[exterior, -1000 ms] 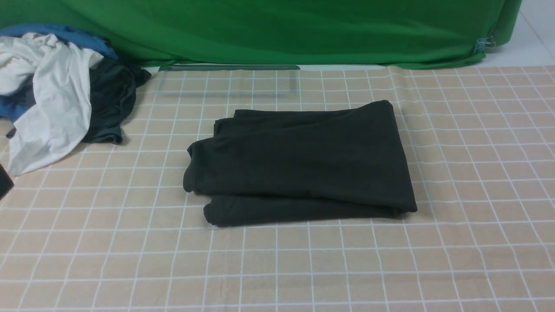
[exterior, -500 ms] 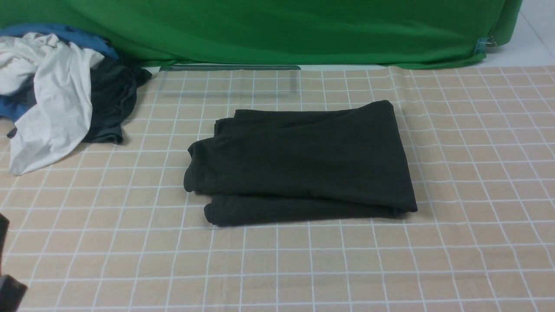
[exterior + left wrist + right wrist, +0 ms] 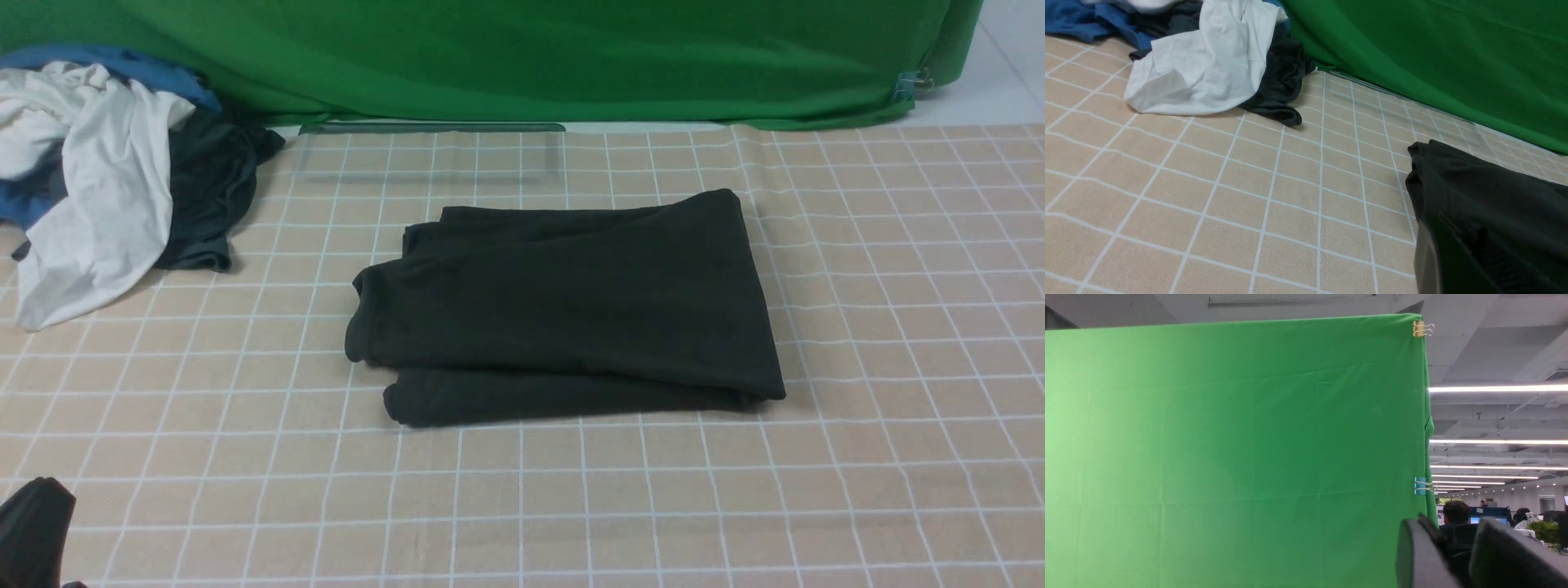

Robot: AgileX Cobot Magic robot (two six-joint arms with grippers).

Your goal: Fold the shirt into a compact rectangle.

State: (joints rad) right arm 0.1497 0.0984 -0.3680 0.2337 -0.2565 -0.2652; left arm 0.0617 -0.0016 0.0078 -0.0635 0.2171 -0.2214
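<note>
Covering the table, a beige grid cloth (image 3: 245, 457) meets green backdrop (image 3: 522, 57); left claw (image 3: 1453, 265) together, right claw (image 3: 1457, 555) apart.

Green backdrop (image 3: 522, 57) behind checked tablecloth (image 3: 571, 506), office ceiling lights (image 3: 1494, 388).

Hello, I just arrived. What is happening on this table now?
A two-armed robot has folded a black shirt. The shirt lies on the checked tablecloth, folded into a rough rectangle with uneven layers at its left end, and nothing touches it. The left end effector is shut at the near left corner. The right end effector points up at the green backdrop, slightly open, holding nothing.
</note>
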